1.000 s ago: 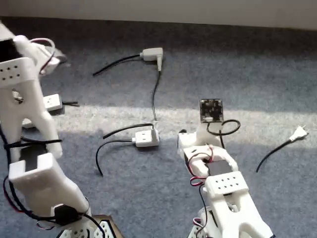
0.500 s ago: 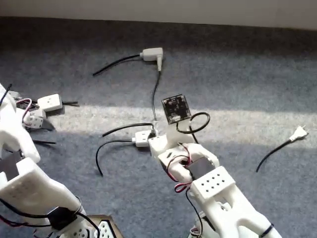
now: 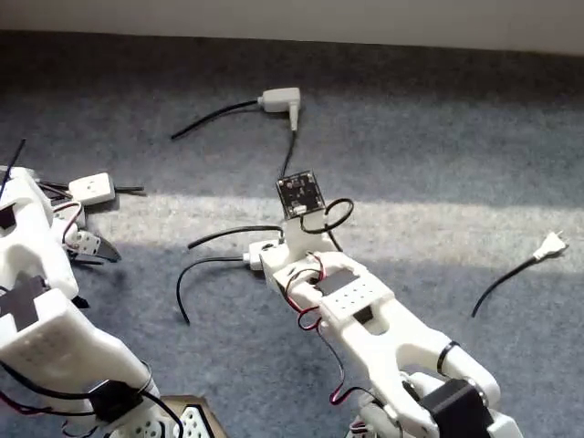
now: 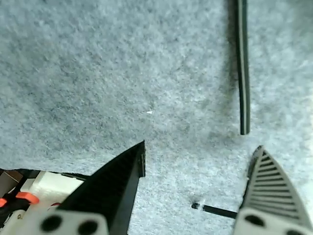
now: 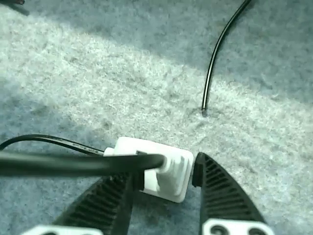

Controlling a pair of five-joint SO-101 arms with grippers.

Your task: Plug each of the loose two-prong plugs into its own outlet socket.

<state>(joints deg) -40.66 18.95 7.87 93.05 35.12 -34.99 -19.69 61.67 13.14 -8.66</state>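
My right pincer [image 5: 166, 172] is spread, one finger on either side of the white outlet socket [image 5: 155, 169]. The block sits right between the tips, down on the carpet [image 5: 73, 73]. The far finger looks just beside its edge, though I can't tell if it's touching. Nothing is pinched yet.

I read this step as taking hold of the socket. To do it well I'd close slowly and squarely on its flat sides. I'd keep the thin cord [image 5: 63, 141] trailing off the block outside the fingers, and stay low so the block doesn't tip or squirt out.

My left pincer [image 4: 200, 149] is spread too and carries nothing, with a black cable end [image 4: 243, 98] just beyond its tips.

The loose plug [image 3: 550, 244] lies well apart from the right pincer, off to the arm's outer side, so it likely needs fetching.
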